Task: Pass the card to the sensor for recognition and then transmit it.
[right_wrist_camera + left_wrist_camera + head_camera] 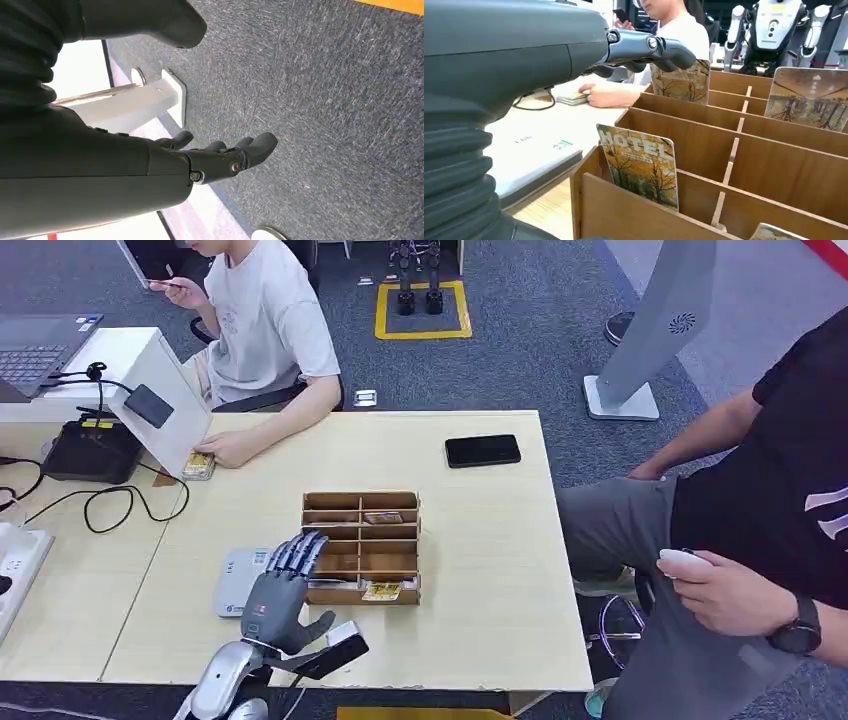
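Landmark is the wooden organizer mid-tabletop. Far left of it we see a black box and a white sensor stand; a seated person's hand rests by a card stack. Just left of it lies a white reader. Left hand hovers over its left edge, fingers spread, holding nothing. Cards stand upright in its compartments. Black phone lies behind-right. Right hand hangs over carpet, fingers loosely apart, empty.

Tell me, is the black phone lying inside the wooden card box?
No. In the head view the black phone lies flat on the bare table, apart from the wooden card box.
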